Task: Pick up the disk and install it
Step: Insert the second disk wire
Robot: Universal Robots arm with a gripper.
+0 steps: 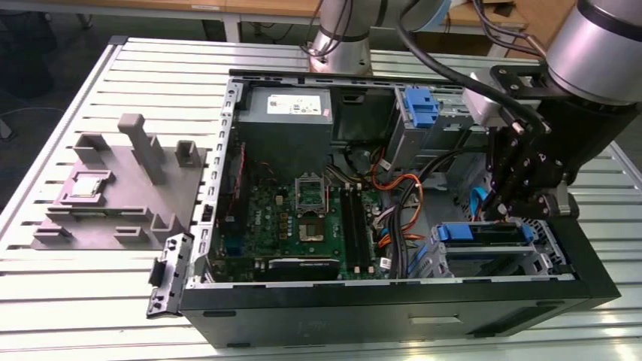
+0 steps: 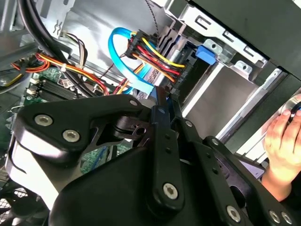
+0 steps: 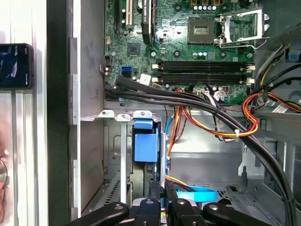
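Hanging over the open computer case [image 1: 401,301] on the bench [image 1: 101,301]: one end effector [image 1: 516,214].
Fingers pinch the light-blue cable beside one disk [image 1: 485,234], seated in the drive bay by the case's front corner.

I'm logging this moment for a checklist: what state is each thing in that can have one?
computer case: lying on its side, side panel off.
CPU socket: empty, load plate flipped open.
disk: sitting in the drive bay, its blue frame clear of the jaws.
gripper: jaws closed on the light-blue cable.
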